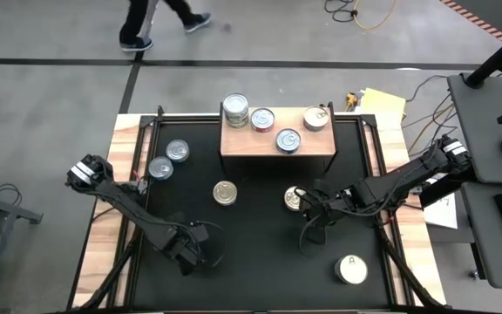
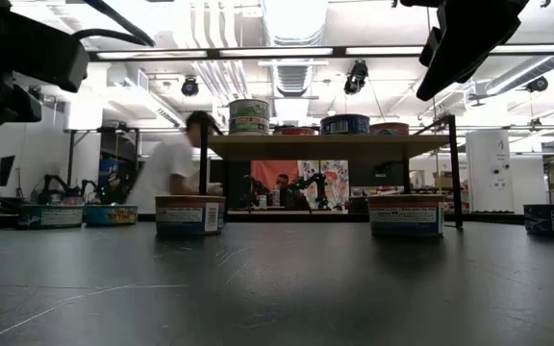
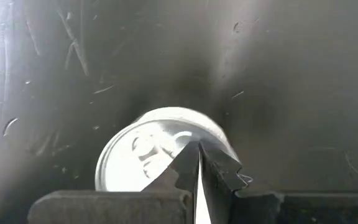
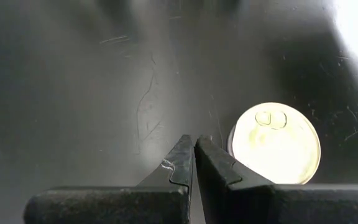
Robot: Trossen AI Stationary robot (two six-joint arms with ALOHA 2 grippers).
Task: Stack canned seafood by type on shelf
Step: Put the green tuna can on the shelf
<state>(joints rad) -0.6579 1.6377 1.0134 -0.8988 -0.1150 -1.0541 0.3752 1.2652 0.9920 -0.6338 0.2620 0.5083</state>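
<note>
The black, scratched worktop point(image 1: 260, 235) carries loose cans point(image 1: 225, 193), and more stand on the wooden shelf point(image 1: 249, 140) at its far edge. Both grippers, left point(image 1: 200, 247) and right point(image 1: 314, 221), hover closed and empty. A person point(image 1: 151, 19) walks the grey floor point(image 1: 50, 105) beyond.

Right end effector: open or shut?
Shut. In the right wrist view the two dark fingers of the right end effector meet with nothing between them, above the black tabletop beside a gold-topped round tin.

Two dark jointed arms, each gripper point(image 3: 197, 163) with black, angular, notched fingers.
</note>
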